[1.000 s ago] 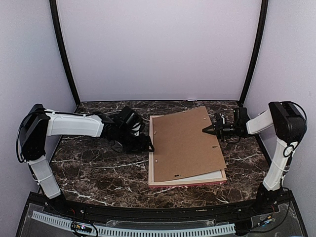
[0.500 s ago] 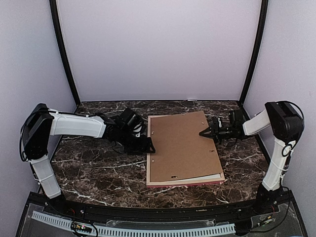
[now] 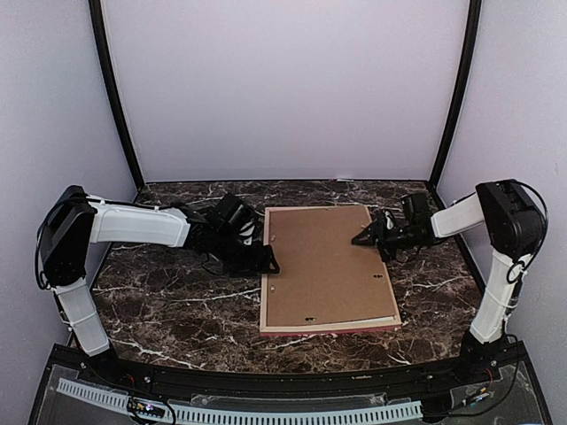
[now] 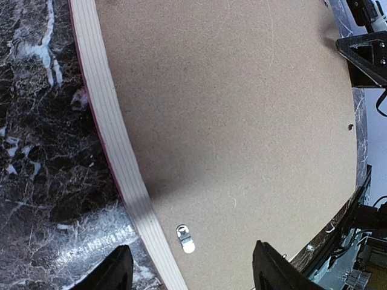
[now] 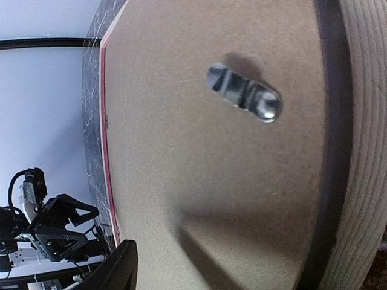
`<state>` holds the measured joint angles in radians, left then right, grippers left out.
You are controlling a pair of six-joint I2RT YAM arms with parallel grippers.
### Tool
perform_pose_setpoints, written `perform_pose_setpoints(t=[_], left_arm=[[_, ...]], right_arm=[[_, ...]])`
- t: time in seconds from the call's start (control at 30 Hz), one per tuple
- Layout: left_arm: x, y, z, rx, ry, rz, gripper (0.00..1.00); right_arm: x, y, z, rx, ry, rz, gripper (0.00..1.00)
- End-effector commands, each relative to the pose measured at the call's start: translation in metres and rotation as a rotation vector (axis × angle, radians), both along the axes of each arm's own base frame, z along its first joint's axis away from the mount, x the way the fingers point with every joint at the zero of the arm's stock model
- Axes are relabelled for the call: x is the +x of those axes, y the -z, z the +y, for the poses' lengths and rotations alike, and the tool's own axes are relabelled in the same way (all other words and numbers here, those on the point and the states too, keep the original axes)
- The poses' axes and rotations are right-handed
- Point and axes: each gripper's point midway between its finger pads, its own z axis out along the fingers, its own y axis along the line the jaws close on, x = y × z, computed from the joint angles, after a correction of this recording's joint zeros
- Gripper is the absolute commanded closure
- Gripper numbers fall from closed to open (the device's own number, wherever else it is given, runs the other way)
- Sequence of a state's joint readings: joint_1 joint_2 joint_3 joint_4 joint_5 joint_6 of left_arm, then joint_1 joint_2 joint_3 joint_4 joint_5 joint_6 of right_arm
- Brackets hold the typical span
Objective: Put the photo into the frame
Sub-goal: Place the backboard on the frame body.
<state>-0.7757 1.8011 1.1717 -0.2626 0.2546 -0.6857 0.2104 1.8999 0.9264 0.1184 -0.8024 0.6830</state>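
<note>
The frame lies face down on the table, pale wood sides up and a pink edge along the front. A brown backing board lies flat inside it and covers it; the photo is hidden. My left gripper is open at the frame's left side. In the left wrist view its fingers straddle the wood side and a metal clip, holding nothing. My right gripper hangs open just above the board's right edge. One of its fingers shows near another clip.
Dark marbled table with bare surface left of the frame. Black uprights and pale walls close in the back and sides. The right arm's black gripper shows in the left wrist view.
The backing board, held up tilted by the right gripper, has come down flat into the frame. The right gripper has opened and let it go. The left arm has not moved.
</note>
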Motion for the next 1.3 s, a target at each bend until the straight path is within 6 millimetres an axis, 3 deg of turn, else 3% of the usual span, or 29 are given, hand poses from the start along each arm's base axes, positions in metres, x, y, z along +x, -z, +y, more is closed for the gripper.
perform_pose_setpoints(t=[0.0, 0.17, 0.33, 1.0, 1.27], left_arm=[[0.0, -0.003, -0.001, -0.02, 0.005, 0.0, 0.3], [0.003, -0.014, -0.007, -0.049, 0.015, -0.033, 0.3], [0.004, -0.024, -0.016, -0.056, 0.036, -0.06, 0.3], [0.001, -0.038, -0.045, -0.086, 0.103, -0.116, 0.3], [-0.006, -0.041, -0.067, -0.124, 0.157, -0.134, 0.3]], right_arm=[[0.008, -0.017, -0.002, -0.086, 0.0, -0.068, 0.37], [0.009, -0.016, -0.008, -0.162, 0.009, -0.064, 0.24], [0.01, -0.02, -0.01, -0.213, 0.011, -0.069, 0.17], [0.0, -0.019, -0.01, -0.35, -0.007, -0.069, 0.14], [-0.004, -0.016, -0.01, -0.42, -0.019, -0.066, 0.14]])
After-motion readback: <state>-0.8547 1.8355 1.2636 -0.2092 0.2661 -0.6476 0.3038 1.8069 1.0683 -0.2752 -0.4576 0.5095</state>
